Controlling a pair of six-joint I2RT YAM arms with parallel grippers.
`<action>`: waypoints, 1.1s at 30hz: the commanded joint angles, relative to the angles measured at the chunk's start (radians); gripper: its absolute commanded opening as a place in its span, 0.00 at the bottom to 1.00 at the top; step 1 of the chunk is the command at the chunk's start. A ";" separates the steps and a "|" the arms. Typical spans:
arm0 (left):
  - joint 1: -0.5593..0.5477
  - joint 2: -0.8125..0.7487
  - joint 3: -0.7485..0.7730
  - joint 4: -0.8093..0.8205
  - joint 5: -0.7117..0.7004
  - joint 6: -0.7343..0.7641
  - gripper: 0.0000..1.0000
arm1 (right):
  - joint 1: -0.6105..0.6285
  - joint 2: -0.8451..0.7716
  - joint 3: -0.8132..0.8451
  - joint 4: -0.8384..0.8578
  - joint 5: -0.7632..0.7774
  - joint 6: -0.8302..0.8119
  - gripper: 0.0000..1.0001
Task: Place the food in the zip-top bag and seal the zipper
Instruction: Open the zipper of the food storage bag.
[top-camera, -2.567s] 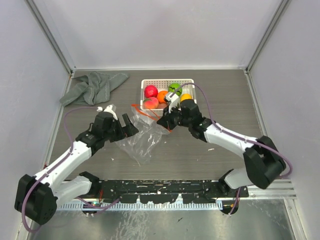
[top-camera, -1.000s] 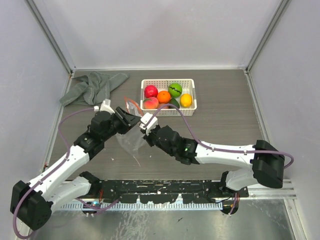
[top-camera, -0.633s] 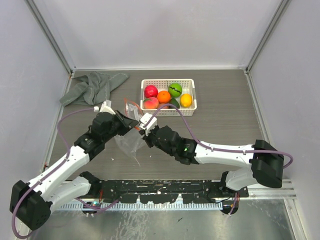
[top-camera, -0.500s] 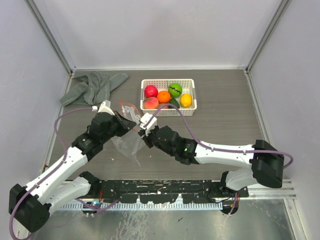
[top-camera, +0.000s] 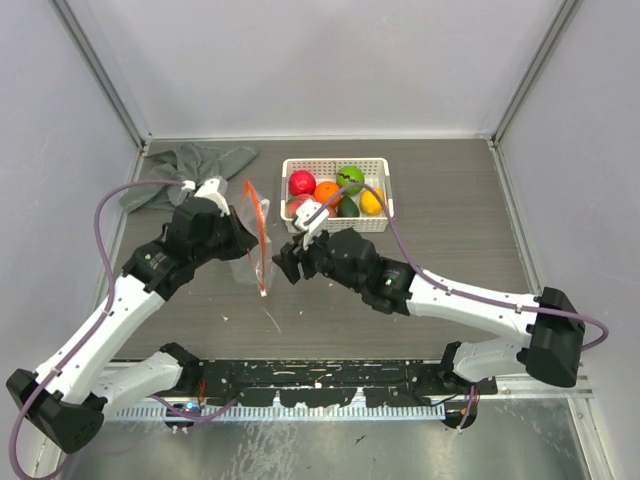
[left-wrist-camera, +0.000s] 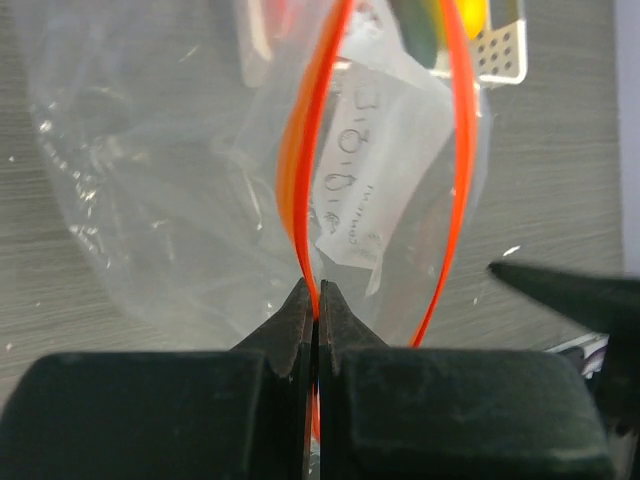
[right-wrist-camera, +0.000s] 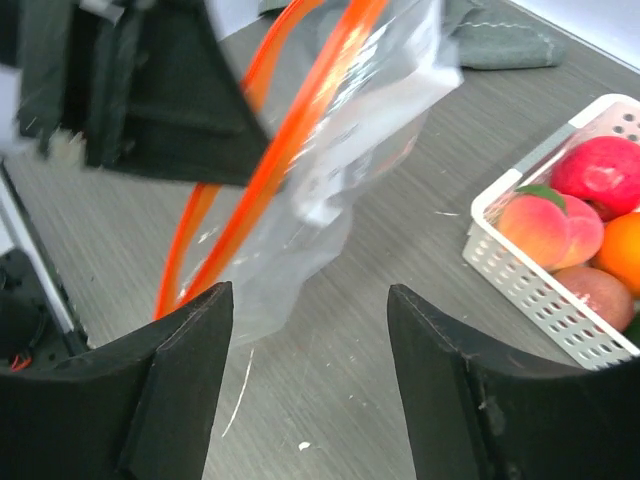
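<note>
Right end effector released, now wide; left end effector clamps the zipper.

Clear zip-top bag with orange-red zipper. White lattice basket with red, orange, green, yellow and peach food. Grey cloth; grey-brown wood-grain table.

Grey wood-grain table, pale walls, metal corner posts
</note>
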 joint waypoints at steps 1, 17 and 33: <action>-0.013 0.060 0.096 -0.160 0.015 0.125 0.00 | -0.114 -0.029 0.078 -0.039 -0.132 0.144 0.70; -0.223 0.232 0.225 -0.259 -0.221 0.138 0.00 | -0.171 0.107 0.181 -0.110 -0.069 0.390 0.93; -0.271 0.217 0.191 -0.233 -0.283 0.130 0.00 | -0.199 0.255 0.034 -0.047 0.029 0.473 0.82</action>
